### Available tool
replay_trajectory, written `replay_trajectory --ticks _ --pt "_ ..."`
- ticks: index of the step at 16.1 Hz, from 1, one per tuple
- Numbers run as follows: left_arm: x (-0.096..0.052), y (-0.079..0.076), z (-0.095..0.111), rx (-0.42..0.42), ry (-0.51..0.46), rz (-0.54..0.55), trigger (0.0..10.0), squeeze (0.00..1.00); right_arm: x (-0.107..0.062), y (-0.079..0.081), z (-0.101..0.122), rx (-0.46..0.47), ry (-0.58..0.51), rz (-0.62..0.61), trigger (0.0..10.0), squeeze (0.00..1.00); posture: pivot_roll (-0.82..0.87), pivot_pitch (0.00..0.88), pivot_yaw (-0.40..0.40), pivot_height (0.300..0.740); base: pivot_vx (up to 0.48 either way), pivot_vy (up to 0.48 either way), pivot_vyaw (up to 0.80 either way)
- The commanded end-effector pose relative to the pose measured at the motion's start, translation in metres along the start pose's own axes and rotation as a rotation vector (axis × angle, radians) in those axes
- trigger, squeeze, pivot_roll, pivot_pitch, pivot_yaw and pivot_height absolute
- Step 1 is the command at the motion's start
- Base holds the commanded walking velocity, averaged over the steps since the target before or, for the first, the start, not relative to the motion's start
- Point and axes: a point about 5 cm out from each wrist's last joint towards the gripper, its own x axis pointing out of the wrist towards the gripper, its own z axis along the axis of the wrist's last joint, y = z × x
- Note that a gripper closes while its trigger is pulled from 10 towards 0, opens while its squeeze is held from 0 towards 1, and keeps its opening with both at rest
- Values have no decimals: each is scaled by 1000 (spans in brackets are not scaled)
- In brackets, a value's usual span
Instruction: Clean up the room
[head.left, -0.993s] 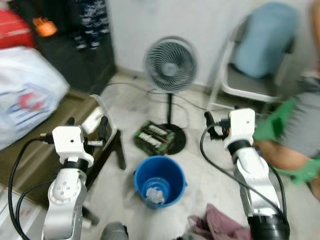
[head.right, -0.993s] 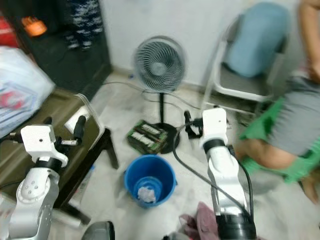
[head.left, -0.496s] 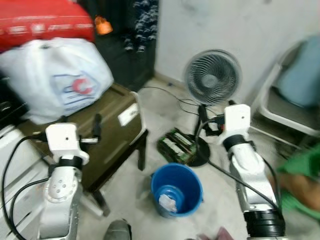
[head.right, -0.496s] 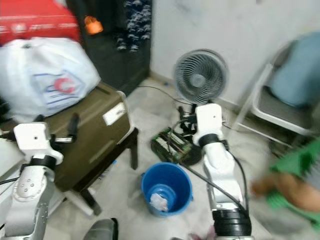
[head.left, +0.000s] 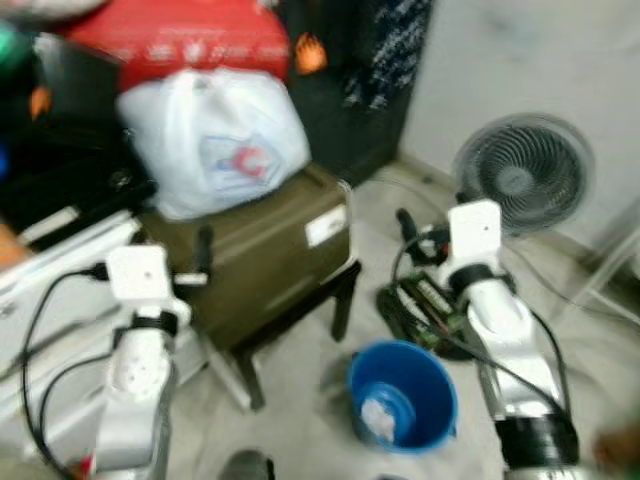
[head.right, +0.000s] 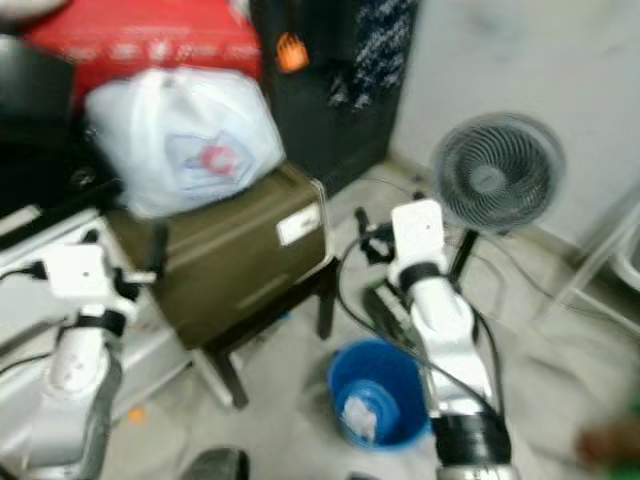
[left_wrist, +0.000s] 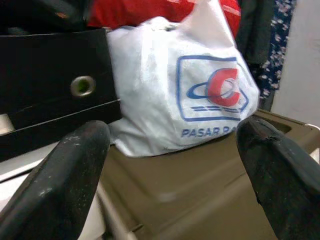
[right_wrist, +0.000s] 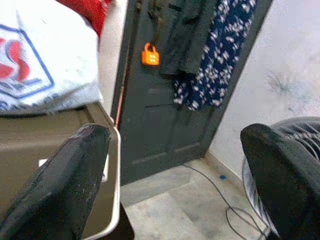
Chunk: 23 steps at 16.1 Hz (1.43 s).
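Two open, empty grippers: my left gripper (left_wrist: 175, 165) faces the white bag (head.left: 215, 140) on the brown box (head.left: 262, 245). My right gripper (right_wrist: 175, 175) might bump the fan (head.left: 520, 175) nearby.

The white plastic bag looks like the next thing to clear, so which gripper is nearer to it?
Left. The left gripper hangs open just below the white plastic bag, facing it; the right gripper is off beside the fan.
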Motion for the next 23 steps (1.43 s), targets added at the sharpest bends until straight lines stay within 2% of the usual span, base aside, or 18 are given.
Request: replay_trajectory --ticks 1,3,9,16,18,20,23 --pt "0 5 0 22 -3 20 10000 0 2 4 2 13 -11 15 10000 0 -44 0 -63 740 0 0 800" --pt "-2 6 0 30 -3 25 10000 0 0 3 1 12 -10 8 10000 0 -40 0 -63 740 0 0 800" --pt "-17 15 -7 47 29 48 10000 0 -20 -6 -14 18 46 -37 10000 0 -44 0 -52 740 0 0 800" --pt "-18 19 -4 74 21 57 10000 0 -13 -5 -12 27 36 -48 10000 0 -38 0 -52 740 0 0 800" --pt "-14 19 1 83 5 59 10000 0 -8 -4 -9 32 23 -42 10000 0 -38 0 -43 740 0 0 800" --pt "-13 19 7 115 -13 49 10000 0 -3 -5 -6 35 9 -51 10000 0 -34 0 -40 740 0 0 0" --pt "-15 18 2 115 5 36 10000 0 -5 -4 -7 42 13 -64 10000 0 -48 0 -7 740 0 0 0"
